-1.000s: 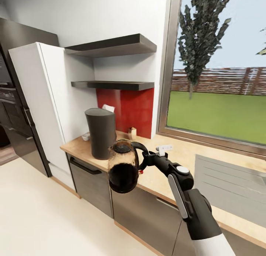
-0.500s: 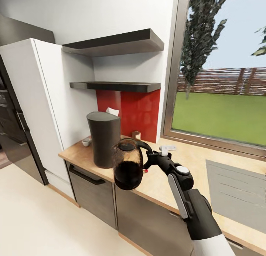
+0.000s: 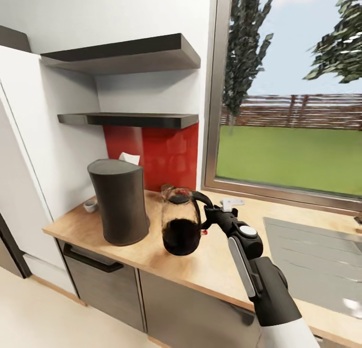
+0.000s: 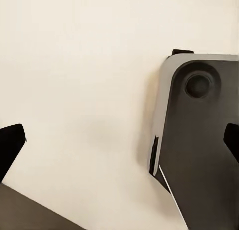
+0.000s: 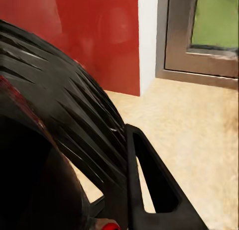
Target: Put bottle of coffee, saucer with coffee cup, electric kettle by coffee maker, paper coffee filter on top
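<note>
Light wood-look countertop [image 3: 221, 267] runs below two glossy black shelves [image 3: 130, 119] and a red wall panel [image 3: 166, 154]. At left, a small white cup [image 3: 91, 205] sits half hidden behind the matte grey drum-shaped coffee maker [image 3: 119, 202]; a pale paper filter [image 3: 129, 158] peeks over its top. Just beside it, the right gripper [image 3: 208, 218] clamps the kettle [image 3: 180, 228] by its black handle. Left gripper state: open and empty.
</note>
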